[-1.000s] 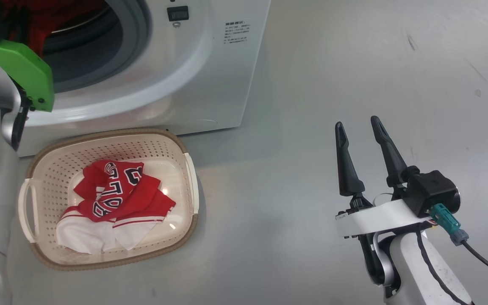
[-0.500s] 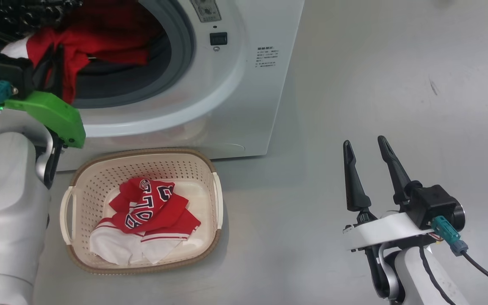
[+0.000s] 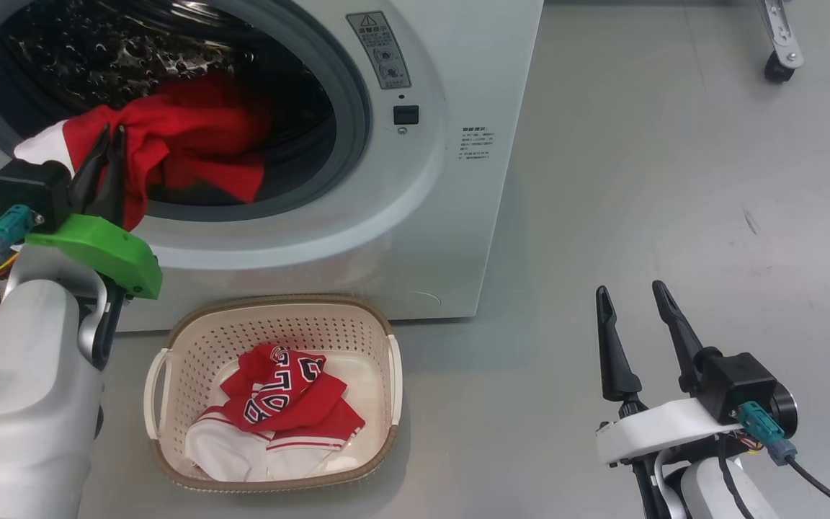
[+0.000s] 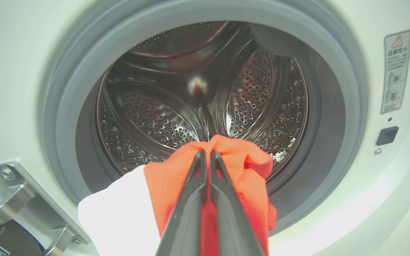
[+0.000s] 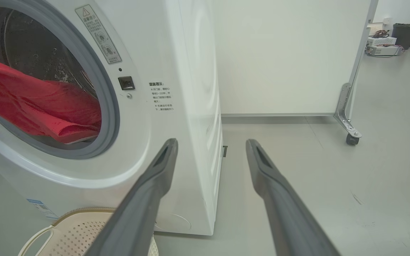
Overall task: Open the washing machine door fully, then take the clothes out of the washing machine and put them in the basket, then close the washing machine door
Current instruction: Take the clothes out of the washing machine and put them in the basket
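Nearest, at the lower right of the head view, finds the right gripper [image 3: 631, 290] over bare grey floor [image 3: 602, 180], fingers spread well apart with nothing between them, tips pointing toward the right front corner of the washing machine [image 3: 458, 86].

Ahead and to the left, finds the basket [image 3: 279, 300] upright on the floor at the foot of the machine, close against its front; cannot tell whether touching. Holds a crumpled red jersey [image 3: 285, 393] with black-and-white lettering, lying on top of white fabric [image 3: 224, 450] edged with red stripes.

Above and beyond the basket, at the left, finds the left gripper [image 3: 112, 131] at the open mouth of the machine, fingers pressed together and clamped on a red garment [image 3: 192, 144]. Shows that garment draped out over the lower lip of the grey rubber seal [image 3: 346, 94], its white part just left of the fingers, the rest trailing back into the steel drum [image 4: 155, 121].

Right of the opening, shows a warning sticker [image 3: 379, 50] above a small black latch slot [image 3: 405, 114].

Farthest, at the top right, shows a castor [image 3: 775, 68] on the floor, well apart from the machine.
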